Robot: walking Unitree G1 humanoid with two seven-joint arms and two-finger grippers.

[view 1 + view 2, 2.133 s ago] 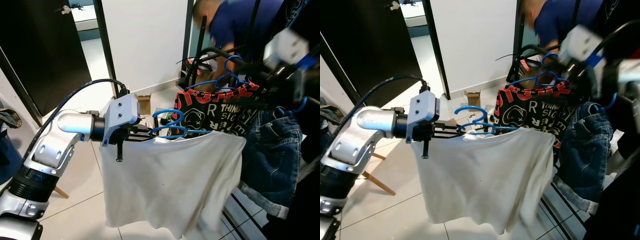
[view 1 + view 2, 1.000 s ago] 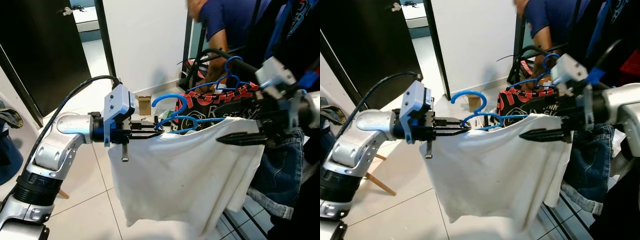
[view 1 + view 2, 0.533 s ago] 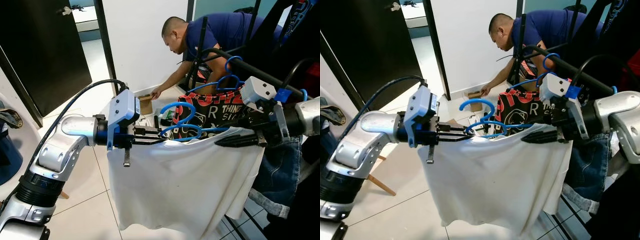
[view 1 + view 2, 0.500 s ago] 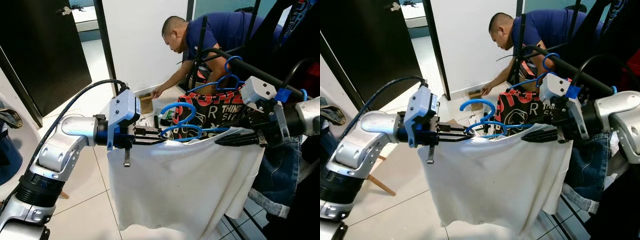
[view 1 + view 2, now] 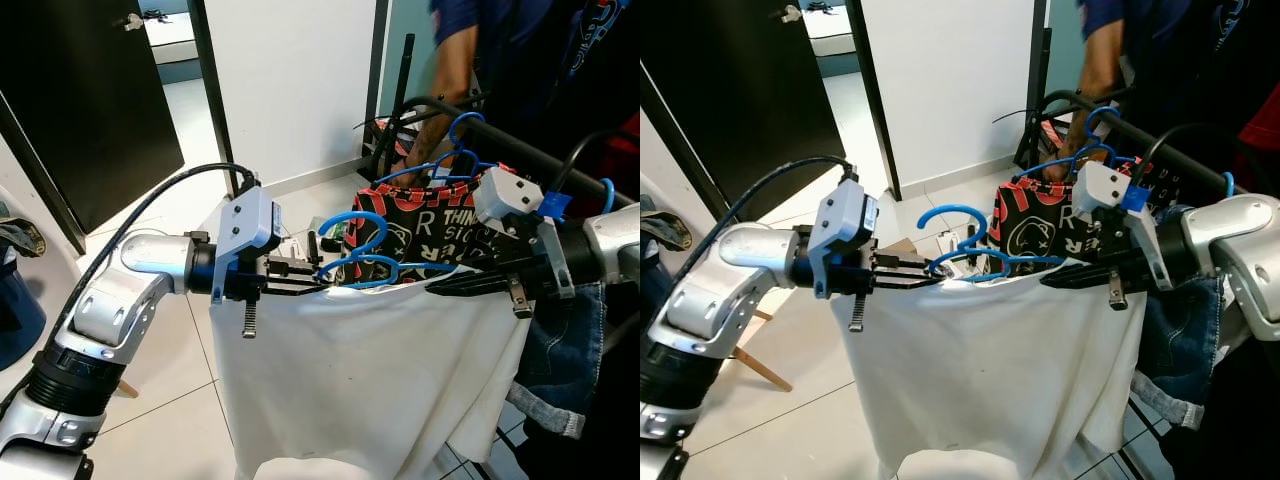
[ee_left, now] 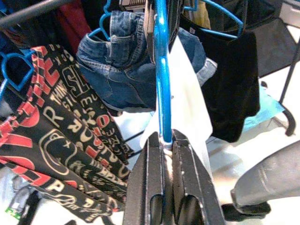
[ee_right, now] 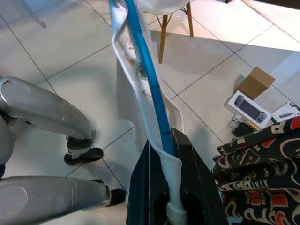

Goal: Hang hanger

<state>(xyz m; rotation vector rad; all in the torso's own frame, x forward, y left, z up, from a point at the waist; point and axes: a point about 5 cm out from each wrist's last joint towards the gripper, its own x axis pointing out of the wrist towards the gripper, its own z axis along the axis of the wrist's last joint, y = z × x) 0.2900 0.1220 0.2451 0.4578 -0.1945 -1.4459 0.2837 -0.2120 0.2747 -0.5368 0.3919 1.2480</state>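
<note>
L arm extended fwd, left gripper (image 5: pixel 312 279) pinched on blue hanger (image 5: pixel 368 262) w/ white shirt (image 5: pixel 370 380), R arm reaching across, right gripper (image 5: pixel 1052 280) clamped on hanger's other end, near rack rail (image 5: pixel 520 145).

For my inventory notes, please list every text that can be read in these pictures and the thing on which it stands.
"THIN" and a large "R": on the black printed shirt on the rack.
"SL": same shirt, left wrist view.
"SIC" and "PER": same shirt.
Most of the other red and white letters on it are folded or cut off, unreadable.
</note>
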